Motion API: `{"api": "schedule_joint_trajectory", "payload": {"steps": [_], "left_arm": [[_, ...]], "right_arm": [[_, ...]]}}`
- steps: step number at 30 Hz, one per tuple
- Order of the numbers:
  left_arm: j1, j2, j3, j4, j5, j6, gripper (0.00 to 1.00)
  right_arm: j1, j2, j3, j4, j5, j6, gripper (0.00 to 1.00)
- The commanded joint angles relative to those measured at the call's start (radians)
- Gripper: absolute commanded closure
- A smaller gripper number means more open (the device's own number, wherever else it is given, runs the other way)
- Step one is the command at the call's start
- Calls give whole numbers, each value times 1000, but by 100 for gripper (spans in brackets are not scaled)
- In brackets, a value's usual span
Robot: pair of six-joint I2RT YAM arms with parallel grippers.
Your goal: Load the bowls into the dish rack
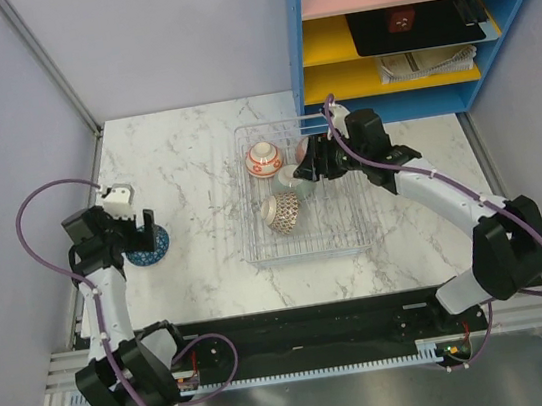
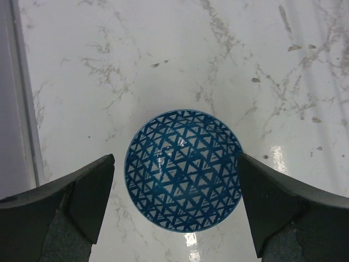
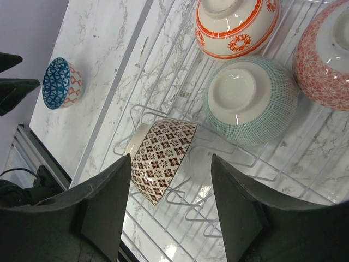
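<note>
Bowls in dish rack: orange bowl, green bowl, pink bowl, brown bowl, apparently all overturned or tipped. Blue bowl upright on table, flanked by wide-open left gripper. Right gripper open, empty, above rack.

Overhead view covers the table; both close wrist views look down, sharing the blue bowl.
</note>
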Motion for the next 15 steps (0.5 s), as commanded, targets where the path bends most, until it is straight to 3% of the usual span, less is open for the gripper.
{"api": "schedule_joint_trajectory", "payload": {"steps": [1, 15], "left_arm": [[81, -3, -19, 10, -51, 46, 0], [207, 98, -81, 29, 21, 157, 0]], "right_arm": [[-5, -52, 66, -52, -4, -95, 33], [-7, -98, 114, -86, -13, -163, 33]]}}
